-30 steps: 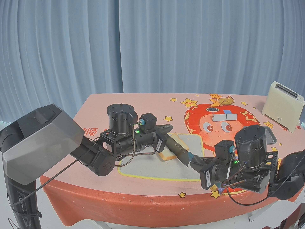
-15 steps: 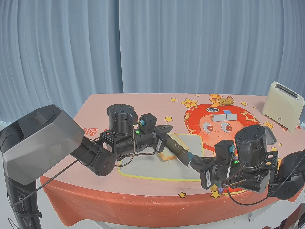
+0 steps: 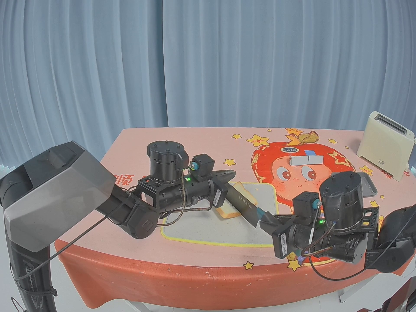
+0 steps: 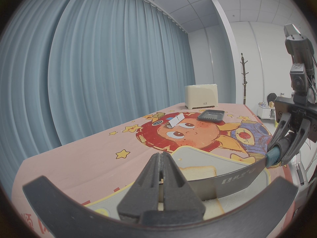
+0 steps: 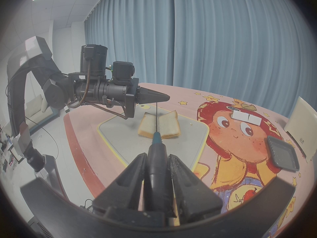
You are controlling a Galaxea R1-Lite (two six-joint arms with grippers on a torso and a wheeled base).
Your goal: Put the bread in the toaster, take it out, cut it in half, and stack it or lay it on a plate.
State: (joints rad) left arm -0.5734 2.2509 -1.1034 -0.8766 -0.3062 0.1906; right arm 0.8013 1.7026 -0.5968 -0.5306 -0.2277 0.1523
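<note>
Operator: Bread (image 3: 229, 213), how does it look?

Spotter: One pale square slice with a tan crust, lying flat. Your knife (image 3: 243, 202) stands edge-down across its middle. I cannot tell whether it has cut through.

Operator: What is under it, and around?

Spotter: It lies on a grey board (image 3: 203, 230) with a yellow rim, near the desk's (image 3: 143, 152) front edge. The desk wears a pink cloth with a cartoon face and stars. A cream toaster (image 3: 385, 146) stands at the far right corner. A dark tray (image 3: 369, 186) sits between it and your right arm, and a white and blue card (image 3: 306, 159) lies on the cartoon's forehead. Blue curtain (image 3: 216, 53) hangs behind.

Operator: Where is the slice against the jaws?

Spotter: Your right gripper (image 3: 265, 219) is clamped on the knife's handle, off the slice's near right side, over the board. Your left gripper (image 3: 232, 174) has its fingers pressed together, holding nothing. Its tip is raised above the board, close by the slice's far left side.
</note>
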